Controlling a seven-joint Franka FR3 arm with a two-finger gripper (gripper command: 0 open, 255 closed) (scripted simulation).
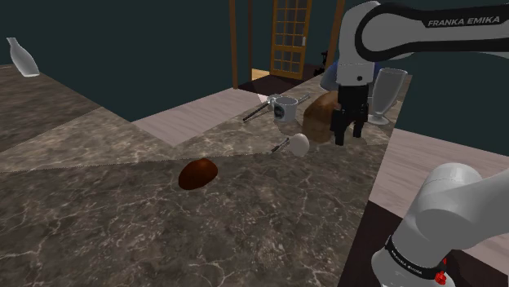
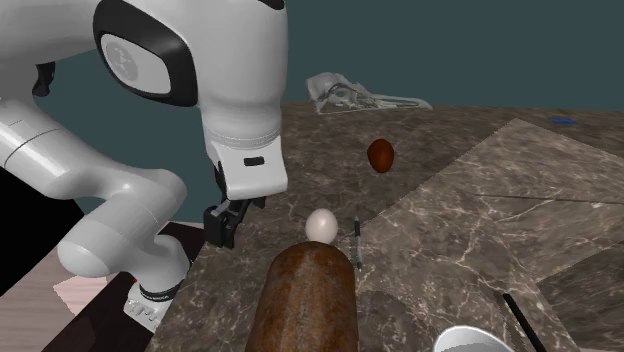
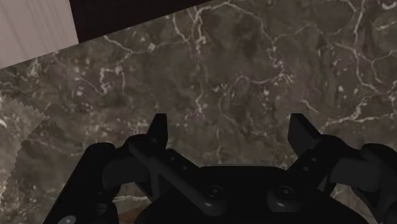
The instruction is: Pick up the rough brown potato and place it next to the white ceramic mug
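Observation:
The potato is a dark reddish-brown oval lying alone on the marble counter. The white mug stands farther along the counter, and its rim shows at the second exterior view's bottom edge. My gripper hangs open just above the counter near its edge, beside a large rough brown loaf-shaped thing. Nothing is between the fingers; bare marble lies under them. The potato is well away from the gripper, beyond a white egg.
A thin dark utensil lies by the egg and another by the mug. A tall glass stands behind the gripper. A pale bottle stands at the far left. The counter edge runs close to the gripper.

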